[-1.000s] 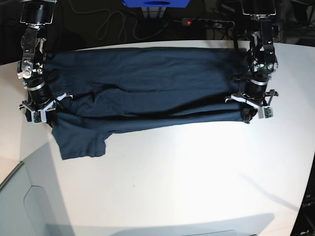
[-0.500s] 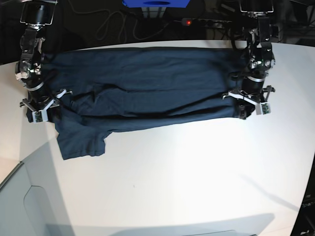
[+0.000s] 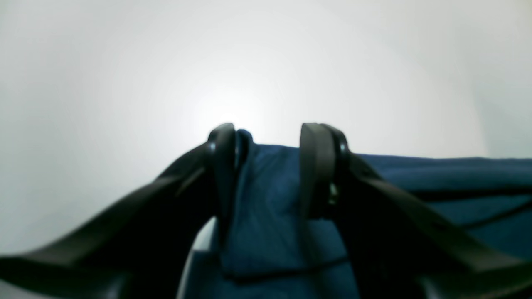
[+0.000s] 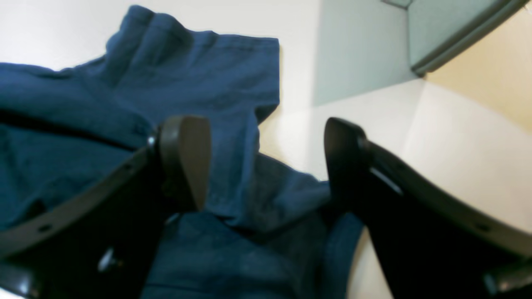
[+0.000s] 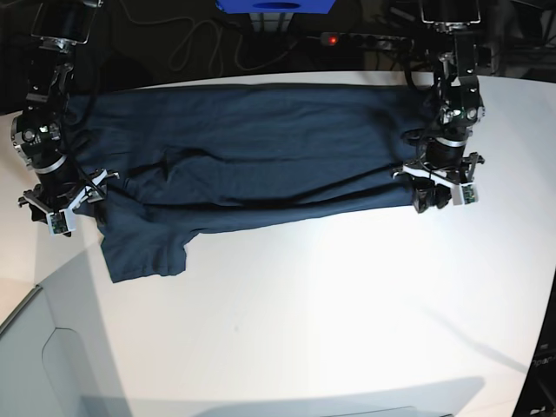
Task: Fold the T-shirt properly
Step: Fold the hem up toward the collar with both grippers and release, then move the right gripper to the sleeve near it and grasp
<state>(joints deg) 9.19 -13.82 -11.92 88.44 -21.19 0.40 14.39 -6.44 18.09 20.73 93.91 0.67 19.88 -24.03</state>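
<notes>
The dark navy T-shirt (image 5: 261, 148) lies folded lengthwise in a long band across the far half of the white table (image 5: 347, 304), one short sleeve (image 5: 143, 248) sticking out toward the front at the left. My left gripper (image 5: 439, 198) stands at the band's right end; in the left wrist view the gripper (image 3: 270, 137) is open, with loose blue T-shirt fabric (image 3: 266, 207) lying between its fingers. My right gripper (image 5: 61, 213) sits at the band's left end; in the right wrist view the gripper (image 4: 266, 162) is wide open above the crumpled T-shirt fabric (image 4: 199, 83), gripping nothing.
A power strip with a red light (image 5: 330, 39), cables and a blue object (image 5: 274, 7) lie behind the table's far edge. A grey panel (image 5: 35, 365) stands off the table's front left corner.
Both grippers have opened and let go of the shirt. The right arm has shifted left, off the fabric's end; the left arm has drawn slightly back along the band's right end.
</notes>
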